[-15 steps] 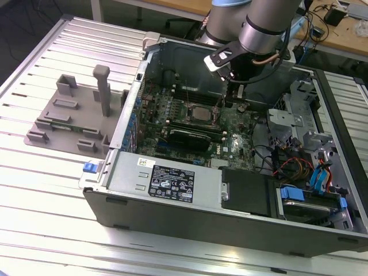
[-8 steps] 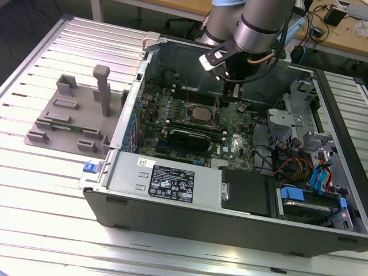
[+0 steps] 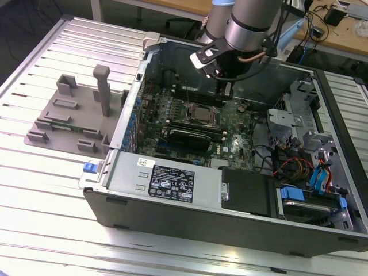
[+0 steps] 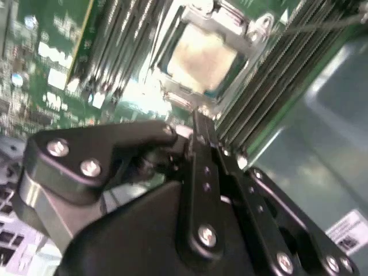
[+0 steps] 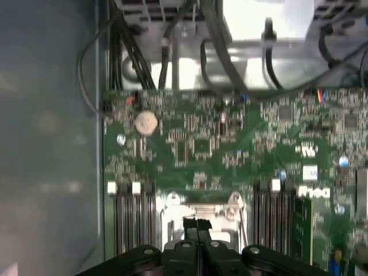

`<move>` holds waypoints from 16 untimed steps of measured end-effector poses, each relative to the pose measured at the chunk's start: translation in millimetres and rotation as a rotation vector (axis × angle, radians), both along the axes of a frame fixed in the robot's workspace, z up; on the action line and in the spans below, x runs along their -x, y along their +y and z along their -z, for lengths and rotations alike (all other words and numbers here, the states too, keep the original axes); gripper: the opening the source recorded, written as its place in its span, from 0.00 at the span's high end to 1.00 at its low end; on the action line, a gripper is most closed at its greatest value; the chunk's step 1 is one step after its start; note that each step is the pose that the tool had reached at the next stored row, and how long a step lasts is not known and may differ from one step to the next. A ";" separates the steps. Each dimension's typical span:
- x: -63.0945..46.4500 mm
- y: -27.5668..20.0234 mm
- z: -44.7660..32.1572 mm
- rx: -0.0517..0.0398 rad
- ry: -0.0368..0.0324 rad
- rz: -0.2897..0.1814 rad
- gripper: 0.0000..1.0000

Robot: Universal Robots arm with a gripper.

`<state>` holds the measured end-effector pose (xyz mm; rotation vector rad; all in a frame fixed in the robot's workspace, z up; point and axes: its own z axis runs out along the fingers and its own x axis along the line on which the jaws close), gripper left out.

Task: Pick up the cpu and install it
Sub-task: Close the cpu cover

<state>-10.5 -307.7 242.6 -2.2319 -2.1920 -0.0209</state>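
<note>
The black metal gripper [image 4: 198, 123], all linked bars and bright screw heads, is sitting closest to the lens in the second wrist view. Its two fingers are pressing together at the tips with nothing between them (a narrow, empty pinch). The first wrist view is showing the same gripper [image 5: 197, 223] with its tips meeting in front of the shiny socket frame [image 5: 201, 198].

Beyond the tips in the second wrist view, the cpu [image 4: 206, 57], a small flat square chip with a silver top, is lying inside the metal-framed socket, apart from the fingers and flanked by long dark memory slots [image 4: 270, 75].

In the exterior view, the grey plastic fixture tray [image 3: 69, 118] is resting on the ribbed metal table [image 3: 57, 190] at the exterior view's left. Next comes the open grey computer case [image 3: 126, 172], where the cpu [image 3: 202, 113] is sitting in the green motherboard [image 3: 230, 123]. The gripper [image 3: 226, 86] is hanging just past the socket, towards the far wall. Blue-tabbed drive bays [image 3: 322, 175] are filling the exterior view's right.

The first wrist view is adding a round silver coin battery [image 5: 145, 122] and black cables [image 5: 138, 52].
</note>
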 end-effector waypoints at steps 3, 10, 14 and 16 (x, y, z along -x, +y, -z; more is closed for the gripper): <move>10.4 0.0 4.4 0.0001 0.0000 0.000 0.89; 14.6 -0.5 16.1 -0.0001 -0.0001 0.000 0.89; 23.1 -1.3 23.9 0.0000 0.0000 0.000 0.89; 23.9 -3.1 26.3 0.0000 0.0000 0.000 0.89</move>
